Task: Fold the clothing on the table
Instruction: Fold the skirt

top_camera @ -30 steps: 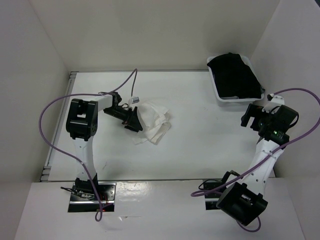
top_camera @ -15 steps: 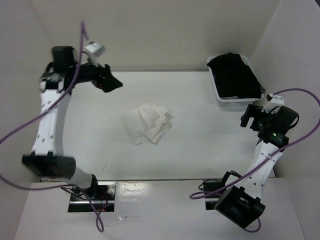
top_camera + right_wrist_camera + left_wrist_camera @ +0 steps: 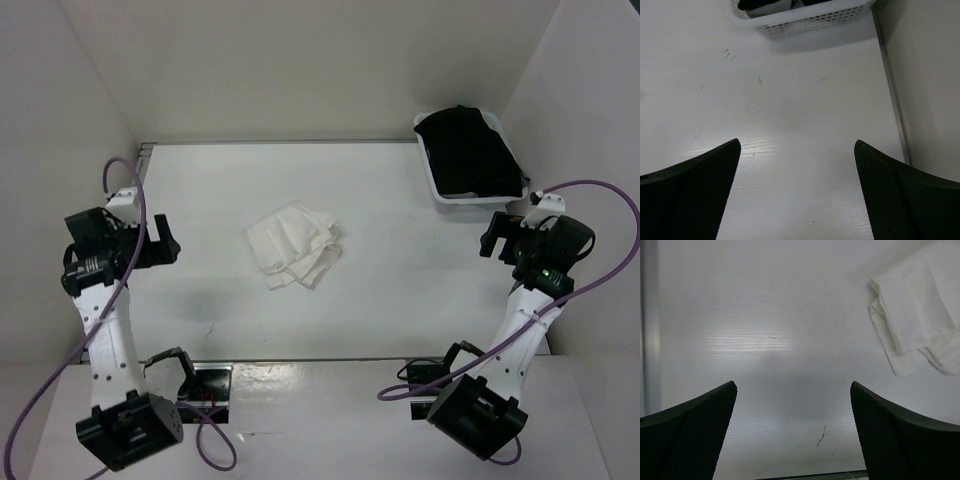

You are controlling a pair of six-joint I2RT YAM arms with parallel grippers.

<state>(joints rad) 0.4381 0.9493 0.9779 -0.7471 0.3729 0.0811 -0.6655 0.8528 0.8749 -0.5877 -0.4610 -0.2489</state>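
Near edge: both arm bases, with the arms bent outward toward the two sides of the tabletop (image 3: 400, 280). The left claw (image 3: 168, 246) hangs over the left margin, jaws spread wide and nothing between them. Its wrist view shows bare surface below and the clothing (image 3: 920, 325) off to the upper right, well apart. The right claw (image 3: 492, 238) sits at the right margin, jaws likewise spread and empty, looking down on bare tabletop with the bin (image 3: 805, 22) just ahead. Mid-tabletop, a little left of centre, the clothing (image 3: 295, 246), a white skirt, lies as a small compact packet. Several layers are stacked in a rough square, with stepped edges and a loose corner or two poking out on the lower right side. Neither claw touches it. Judgement: the folding looks essentially done, since the garment makes a tight multi-layer bundle and both arms stand off at the sides in what reads as a parked pose. The fold is untidy, because the layers do not line up and the edges stagger. What may be left, if anything, is squaring up those offset edges; whether that is required cannot be told from here. Far right corner: the bin (image 3: 443, 197), white plastic, holds a black garment (image 3: 470, 150), which is no part of the job. Far edge: a thin metal rail (image 3: 280, 142) runs below the back wall.
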